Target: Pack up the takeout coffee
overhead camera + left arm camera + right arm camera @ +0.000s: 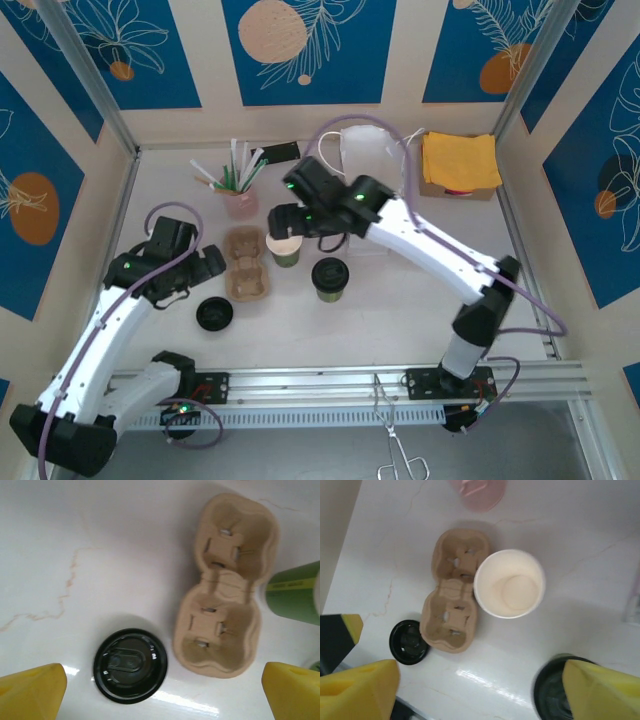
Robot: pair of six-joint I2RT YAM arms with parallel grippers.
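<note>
A tan cardboard two-cup carrier (pixel 247 262) (pixel 225 585) (pixel 454 590) lies empty on the white table. Touching its right side stands an open green cup (pixel 285 248) (pixel 509 582) (pixel 295 592) without a lid. A second green cup (pixel 329 279) (pixel 552 692) with a black lid on stands further right. A loose black lid (pixel 215 314) (pixel 130 665) (pixel 409 641) lies at the carrier's near left. My left gripper (pixel 212 266) (pixel 162 695) hovers open above the loose lid, holding nothing. My right gripper (pixel 283 222) (pixel 480 695) hangs open above the cups, its right finger over the lidded cup.
A pink cup of straws (pixel 238 195) (pixel 477 490) stands behind the carrier. Yellow napkins (pixel 459 160) and a white bag (pixel 365 150) sit at the back right. Metal tongs (pixel 395 440) lie off the table's near edge.
</note>
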